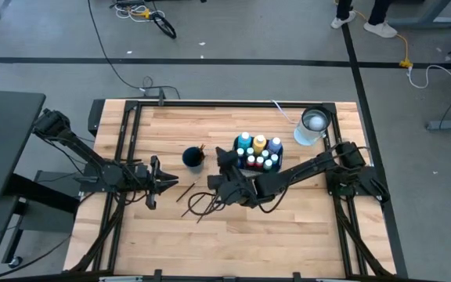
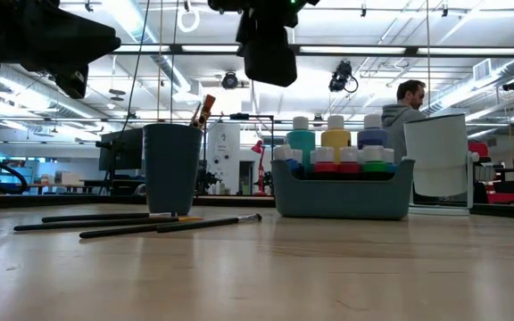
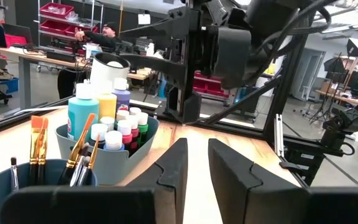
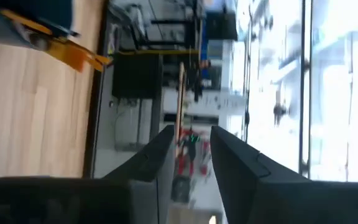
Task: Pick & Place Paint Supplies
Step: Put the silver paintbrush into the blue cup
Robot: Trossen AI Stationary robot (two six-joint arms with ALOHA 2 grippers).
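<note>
Step in hand, as judged: fetching a loose brush for the cup.

- Nearest: several thin dark-handled paintbrushes point(image 2: 132, 223) flat on the pale wooden worktop point(image 2: 328, 276), on the near side of the dark round cup point(image 2: 171, 169). Side by side, roughly parallel, tips toward the cup's right.
- Right hand point(image 4: 191, 129) raised well above the worktop, near side and slightly right of the cup, pointing nearly level. Fingers apart with a narrow gap, nothing seen between them.
- Left hand point(image 3: 196, 143) waiting left of the brushes, on the near side of the cup. Fingers slightly apart, empty.
- Cup upright, already carrying a few orange-bristled brushes.
- Right of the cup: blue-grey plastic caddy point(image 2: 342, 196) full of small white-capped paint bottles point(image 2: 336, 134).
- Beyond the caddy, farther from the cup: white tub point(image 1: 313, 125).

Notes for doing it well:
- Pick the outermost brush of the row; avoid catching the one beside it.
- Turn fingers across the handle, not along it.
- Descend straight down and close near mid-handle for balance.
- Lift clear before swinging toward the cup; thin handles likely to roll.
- Tilt bristles up and enter the cup away from the brushes already inside.
</note>
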